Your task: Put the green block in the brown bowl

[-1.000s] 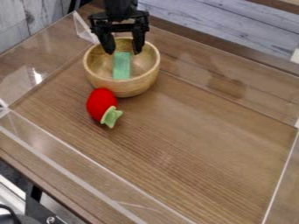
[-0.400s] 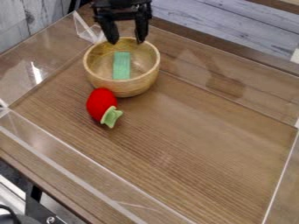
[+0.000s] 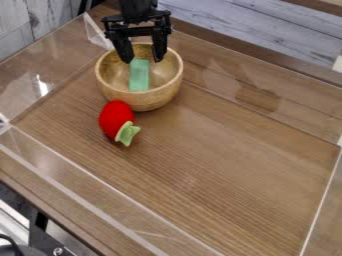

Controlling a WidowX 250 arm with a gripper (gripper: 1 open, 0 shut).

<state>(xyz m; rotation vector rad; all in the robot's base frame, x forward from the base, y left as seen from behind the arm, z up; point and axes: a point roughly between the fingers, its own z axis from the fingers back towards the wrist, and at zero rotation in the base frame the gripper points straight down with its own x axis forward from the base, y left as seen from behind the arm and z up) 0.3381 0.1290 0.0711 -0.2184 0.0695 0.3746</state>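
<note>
Green block (image 3: 139, 73) inside brown bowl (image 3: 118, 97), fingers (image 3: 139, 48) spread wide above

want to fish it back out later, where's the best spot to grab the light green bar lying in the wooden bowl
Probably the middle of the light-green rectangular bar, coming straight down from above. It lies inside the round light-brown wooden bowl, whose thick walls block any sideways approach. The bar is long and narrow, so the open pincer should close across its short width.

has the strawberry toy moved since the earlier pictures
No. The strawberry toy sits at the same spot on the table, just below and left of the brown bowl, its green leaf end pointing the same way.
</note>
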